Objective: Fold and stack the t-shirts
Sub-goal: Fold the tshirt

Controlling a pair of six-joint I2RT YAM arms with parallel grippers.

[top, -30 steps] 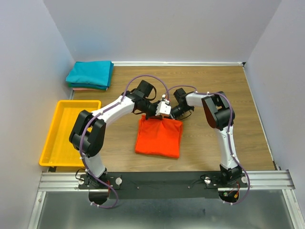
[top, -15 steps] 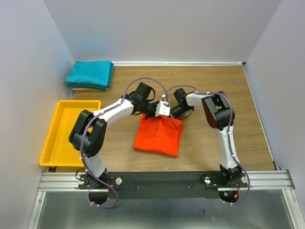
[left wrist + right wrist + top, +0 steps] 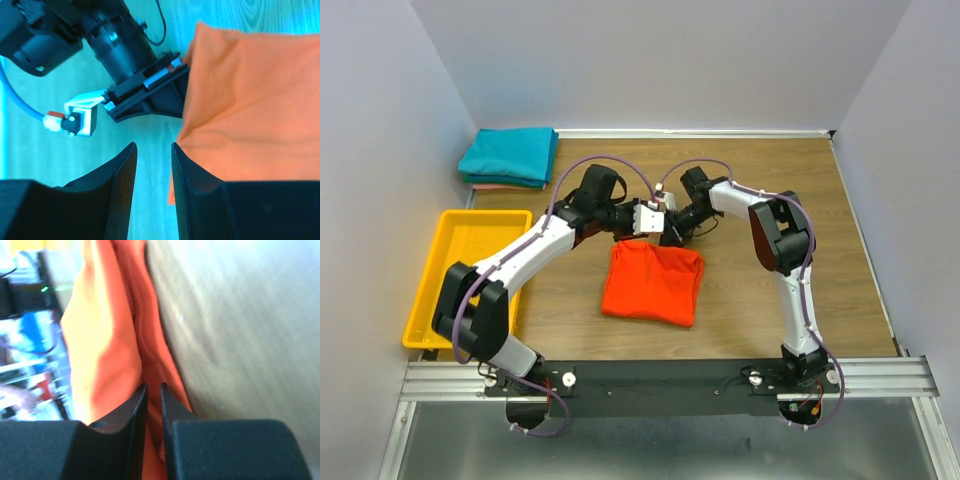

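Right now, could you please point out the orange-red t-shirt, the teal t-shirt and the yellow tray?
orange-red t-shirt (image 3: 652,284): top external view, centre.
teal t-shirt (image 3: 510,153): top external view, centre.
yellow tray (image 3: 470,240): top external view, bare floor.

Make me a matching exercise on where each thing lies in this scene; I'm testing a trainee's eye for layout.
Things:
1. orange-red t-shirt
2. teal t-shirt
3. pale pink t-shirt
4. yellow tray

Places:
A. far left corner, under another shirt
B. along the table's left edge, nearer than the shirt pile
C. middle of the table, folded
D. far left corner, top of the pile

Pairs: 1-C, 2-D, 3-A, 4-B
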